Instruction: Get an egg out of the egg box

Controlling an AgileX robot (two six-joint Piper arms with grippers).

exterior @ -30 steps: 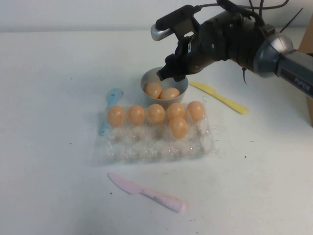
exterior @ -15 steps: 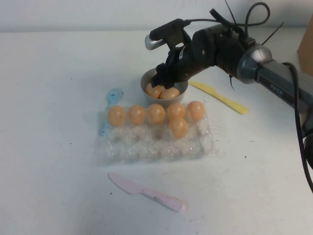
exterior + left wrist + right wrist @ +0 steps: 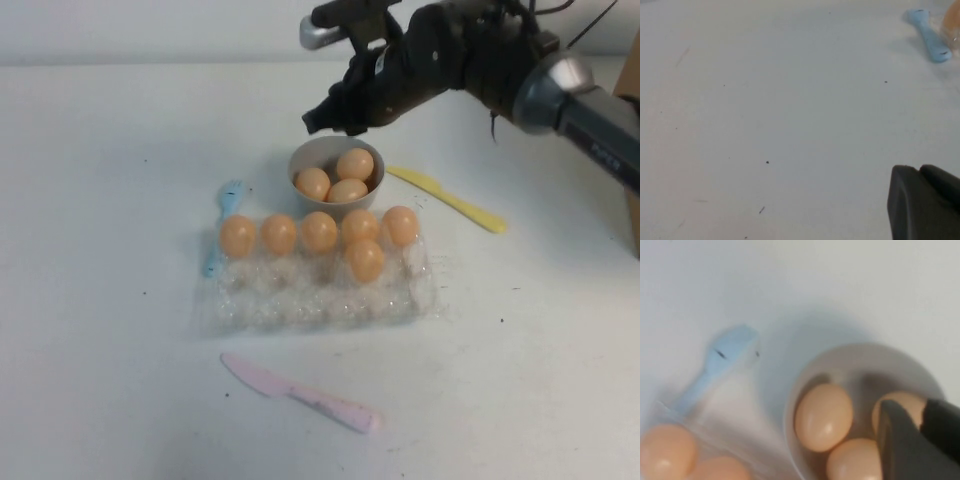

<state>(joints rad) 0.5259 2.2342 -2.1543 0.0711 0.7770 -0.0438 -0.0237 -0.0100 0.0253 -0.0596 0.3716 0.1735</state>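
The clear plastic egg box (image 3: 300, 300) lies mid-table with several orange-tan eggs (image 3: 319, 231) in its far cups. Behind it, the grey bowl (image 3: 300, 160) holds three eggs (image 3: 355, 163). My right gripper (image 3: 318, 120) hangs above the bowl's far left rim, slightly open and empty. In the right wrist view its fingers (image 3: 922, 412) stand close together over the bowl (image 3: 790, 410) and its eggs (image 3: 823, 416). My left gripper (image 3: 920, 170) is shut and empty over bare table, out of the high view.
A blue plastic utensil (image 3: 225, 215) lies at the box's left end. A yellow knife (image 3: 450, 200) lies right of the bowl. A pink knife (image 3: 300, 393) lies in front of the box. A brown box (image 3: 632, 80) stands at the right edge.
My right gripper dipped into the bowl, then rose up and back. A third egg now lies in the bowl. The egg box has not moved.
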